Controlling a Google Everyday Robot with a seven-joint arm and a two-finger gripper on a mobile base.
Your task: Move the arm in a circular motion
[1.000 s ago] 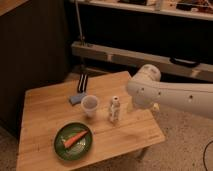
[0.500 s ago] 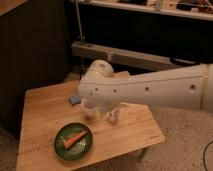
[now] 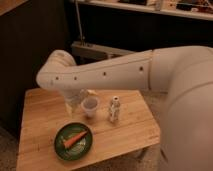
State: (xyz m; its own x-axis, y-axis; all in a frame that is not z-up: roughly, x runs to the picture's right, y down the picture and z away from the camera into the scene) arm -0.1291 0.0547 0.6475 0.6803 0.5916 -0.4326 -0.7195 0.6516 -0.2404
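The camera view, the only one, is filled on its right side by the arm (image 3: 125, 72), a thick white tube that reaches from the large rounded segment at the right edge across to a bulbous joint at the left, above the far left part of the wooden table (image 3: 40, 125). Small dark dots run along its casing. From that joint a shorter part drops toward the table top, and the gripper (image 3: 75, 102) hangs at its end, high over the table, just left of the white cup (image 3: 90, 106). Whether it touches the cup or only stands beside it cannot be told, but it is open and holding nothing.

On the table, right of the cup, a small white bottle (image 3: 114, 109) stands upright. Nearer to the camera lies a green plate (image 3: 74, 141) with a carrot (image 3: 74, 141) on it.

As for the task, one moment cannot show a circle. The arm is stretched to the left and bent down; which part of the round this position belongs to, and how much is left, cannot be judged. The cup and bottle stand upright, lower than the gripper, so a low sweeping move could knock them.
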